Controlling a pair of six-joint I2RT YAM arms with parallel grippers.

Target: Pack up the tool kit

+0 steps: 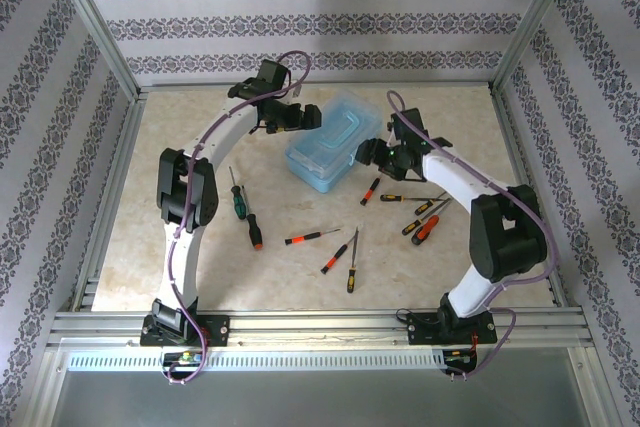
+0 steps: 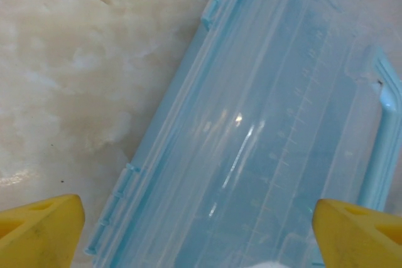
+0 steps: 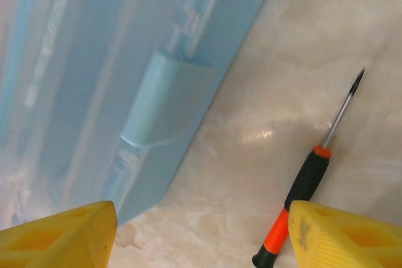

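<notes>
Pale marbled counter (image 1: 150, 247), walled round with striped floral paper. Toward its far side, translucent blue tool case (image 1: 332, 139), lid down, carry handle (image 2: 384, 149) on top, latch (image 3: 166, 95) on one side wall.

Over the left end of the case, left claw (image 2: 198, 246): yellow fingers spread wide, one above bare counter past the long edge of the case, the other by the handle, nothing gripped.

At the right side of the case, right claw (image 3: 201, 240): fingers likewise apart and empty, one by the latch wall, the other over the grip of an orange-and-black screwdriver (image 3: 300, 196) lying just beside the case, tip pointing away from the claw.

Nearer than the case, loose on the counter: green-handled screwdriver (image 1: 237, 199) and red-tipped screwdriver (image 1: 253, 230) to the near left, three slim drivers (image 1: 335, 259) straight in front, a cluster of mostly black-and-yellow-handled drivers (image 1: 425, 230) to the near right, all well apart from the case.
</notes>
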